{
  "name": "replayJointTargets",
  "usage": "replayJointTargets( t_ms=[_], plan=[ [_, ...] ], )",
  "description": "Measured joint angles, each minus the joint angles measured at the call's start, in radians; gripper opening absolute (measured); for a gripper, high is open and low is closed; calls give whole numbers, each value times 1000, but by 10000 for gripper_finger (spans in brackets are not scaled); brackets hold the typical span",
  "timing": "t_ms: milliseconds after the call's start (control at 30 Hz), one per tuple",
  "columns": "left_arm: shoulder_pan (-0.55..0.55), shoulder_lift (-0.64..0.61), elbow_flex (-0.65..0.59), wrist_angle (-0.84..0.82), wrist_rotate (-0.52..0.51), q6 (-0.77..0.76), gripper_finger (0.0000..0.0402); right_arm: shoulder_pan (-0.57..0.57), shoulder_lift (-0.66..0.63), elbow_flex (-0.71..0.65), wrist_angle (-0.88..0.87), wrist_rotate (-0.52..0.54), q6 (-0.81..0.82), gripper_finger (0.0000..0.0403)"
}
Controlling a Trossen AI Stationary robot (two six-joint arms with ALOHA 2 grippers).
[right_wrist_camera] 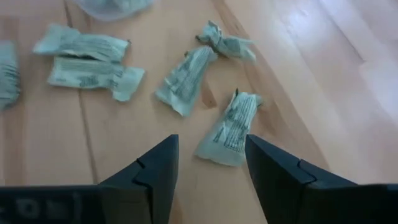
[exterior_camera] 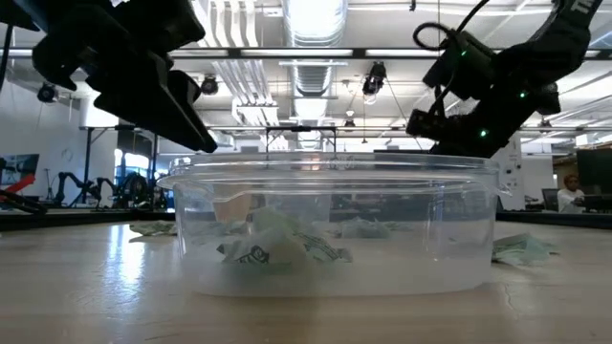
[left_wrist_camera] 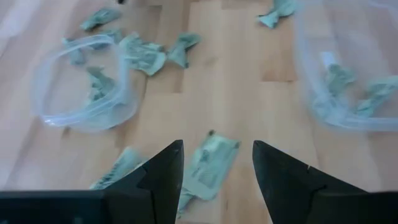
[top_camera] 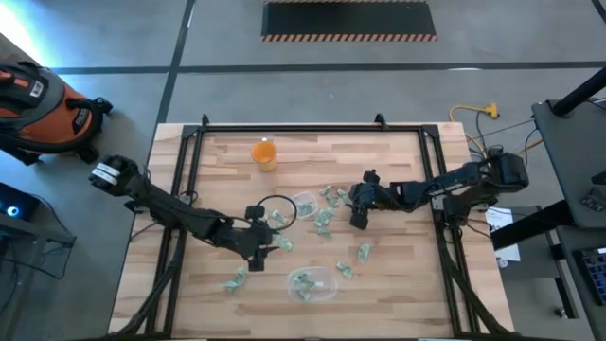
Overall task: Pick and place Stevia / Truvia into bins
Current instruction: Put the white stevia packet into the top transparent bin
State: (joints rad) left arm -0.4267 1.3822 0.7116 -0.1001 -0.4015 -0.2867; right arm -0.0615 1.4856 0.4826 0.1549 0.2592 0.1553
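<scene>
Both fingers spread, nothing gripped. Left gripper poised over sachet on tabletop, betw. round cup & tub — to be straddled squarely, pinched low. Right gripper over another sachet — same approach advised.

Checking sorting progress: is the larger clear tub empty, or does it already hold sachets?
Not empty. The tub holds a few crumpled green-and-white sachets on its floor, seen through its clear wall; it is far from full.
</scene>
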Motion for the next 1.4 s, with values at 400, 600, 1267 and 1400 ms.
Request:
replayJointTargets(
  t_ms=[400,600,1267,1400],
  plan=[
    [-1,-7,-1,-20,-1,-21,175,-27,136,56,33,2,11,161],
    [-1,-7,-2,-18,-1,-22,175,-34,159,69,38,17,13,123],
    [-1,-7,-2,-23,-1,-22,175,-10,-6,65,-23,84,-40,8],
    [-1,-7,-3,-23,-1,-21,175,7,-48,70,62,37,-101,8]
  ],
)
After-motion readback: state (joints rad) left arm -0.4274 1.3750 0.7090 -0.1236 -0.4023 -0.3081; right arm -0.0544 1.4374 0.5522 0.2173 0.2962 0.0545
